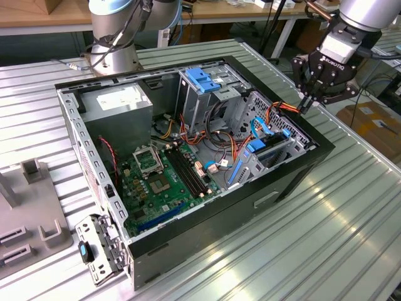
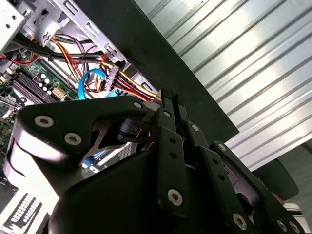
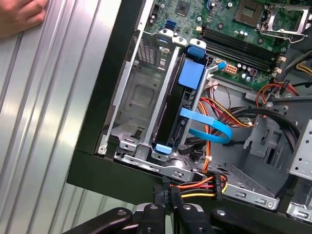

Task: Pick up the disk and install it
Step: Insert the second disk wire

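The ribbed metal bench (image 1: 351,207) carries an open computer case (image 1: 188,244). The disk (image 3: 187,105) sits on edge in the drive cage at the case's 3 o'clock side in the exterior view, blue rails showing. It looks stiff, fairly heavy and shock-sensitive; the rails seem the safest hold. The pincer (image 1: 305,103) hovers at the case rim, fingers pressed together on a power-cable connector (image 3: 168,189).
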